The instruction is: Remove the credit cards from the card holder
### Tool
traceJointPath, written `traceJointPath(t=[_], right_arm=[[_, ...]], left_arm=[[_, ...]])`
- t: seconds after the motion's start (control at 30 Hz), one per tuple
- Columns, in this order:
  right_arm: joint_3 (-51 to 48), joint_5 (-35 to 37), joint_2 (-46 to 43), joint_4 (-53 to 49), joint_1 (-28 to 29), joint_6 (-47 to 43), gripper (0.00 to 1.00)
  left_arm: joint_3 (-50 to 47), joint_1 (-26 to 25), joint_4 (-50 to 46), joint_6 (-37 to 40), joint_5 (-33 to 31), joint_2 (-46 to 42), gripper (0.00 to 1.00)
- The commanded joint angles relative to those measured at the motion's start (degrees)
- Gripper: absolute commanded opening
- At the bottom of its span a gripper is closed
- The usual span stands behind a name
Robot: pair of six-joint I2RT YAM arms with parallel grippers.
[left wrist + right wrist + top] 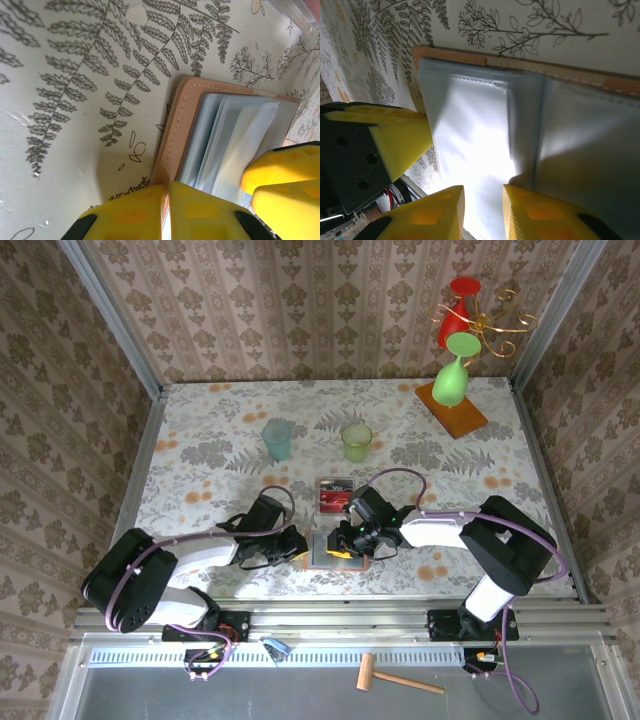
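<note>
My left gripper (166, 194) is clenched on the left edge of the card holder (172, 125). The tan cover is pinched between the yellow pads with only a hairline gap. I read it as an anchor grip.

My right gripper (482, 197) has its fingers astride the edge of a grey-blue pocket leaf (470, 130), with a narrow gap between them. I cannot tell whether they bite the leaf or merely bracket it.

The card holder lies open and flat on the fern-patterned table (200, 460), at the near edge between the two arms, inner pockets up.

The credit cards (335, 493), red with something dark, sit in a small clear tray (322, 483) just beyond the holder. The pockets are cloudy and glare-washed. I make out no card edge in them, so I cannot say whether any remain inside.

Handling, as I judge it:
- The holder looks light and floppy. It will likely slide or lift with any pull, so the left pinch matters.
- The pocket leaves look thin, soft and glossy. They should buckle rather than resist, and pads may slip on them.
- A card would be stiff, thin and slick. I would take it by whatever edge stands proud of the pocket mouth and draw it straight along the pocket.
- A pinch through the leaf risks dragging the pocket and the holder along with the card.
</note>
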Motion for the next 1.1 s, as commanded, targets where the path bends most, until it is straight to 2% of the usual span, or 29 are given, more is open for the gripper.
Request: traceJointPath(t=[0.0, 0.3, 0.53, 0.67, 0.87, 1.07], right_arm=[[-0.08, 2.34, -1.59, -3.01, -0.51, -1.43, 0.26], [-3.22, 0.43, 0.83, 3.59, -1.27, -0.41, 0.26], [-2.55, 2.43, -0.06, -0.1, -1.3, -1.93, 0.26], [-2.43, 2.15, 0.28, 0.05, -1.27, -2.03, 0.25], [-2.38, 1.76, 0.84, 0.45, -1.39, -2.11, 0.25], [-2.44, 1.66, 0.86, 0.51, -1.46, -2.21, 0.25]], left_arm=[[-1.97, 0.19, -2.21, 0.69, -0.51, 1.46, 0.12], [0.46, 0.35, -3.59, 1.1, -0.26, 0.93, 0.12], [2.14, 0.38, -5.96, 1.47, -0.76, -0.82, 0.13], [2.77, 0.46, -6.58, 0.46, -1.22, -3.55, 0.17], [2.26, 0.46, -1.78, -3.1, 0.7, -6.32, 0.23], [1.2, 0.2, 6.0, -5.88, 4.93, -3.04, 0.27]])
